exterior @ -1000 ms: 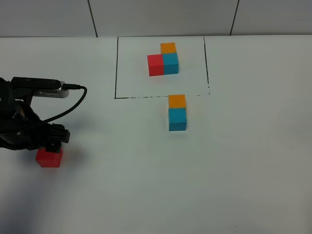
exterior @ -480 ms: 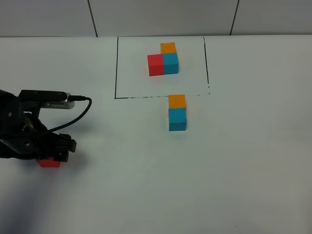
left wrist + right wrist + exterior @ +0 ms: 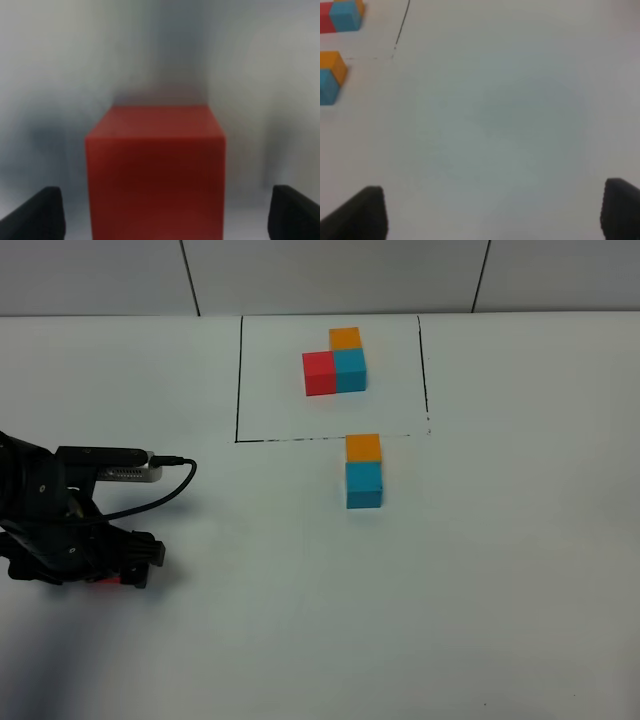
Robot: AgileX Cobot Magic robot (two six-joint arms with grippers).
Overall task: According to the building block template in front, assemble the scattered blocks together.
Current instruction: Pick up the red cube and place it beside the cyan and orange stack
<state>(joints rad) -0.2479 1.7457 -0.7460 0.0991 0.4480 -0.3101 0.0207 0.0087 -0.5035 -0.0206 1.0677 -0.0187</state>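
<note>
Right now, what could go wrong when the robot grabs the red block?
The left gripper is open around the red block, with gaps on both sides. If it closes off-centre, the block might twist or slide. Later, setting it beside the cyan block could bump the orange block touching it.

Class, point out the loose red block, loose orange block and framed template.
loose red block (image 3: 155,182), left wrist view, front face.
loose orange block (image 3: 363,445), exterior high view, top face.
framed template (image 3: 349,366), exterior high view, cyan cube.

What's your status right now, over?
Left gripper open, jaws either side of red block. Right gripper open, empty. Orange block touching cyan block, outside template frame. Nothing in the way.
</note>
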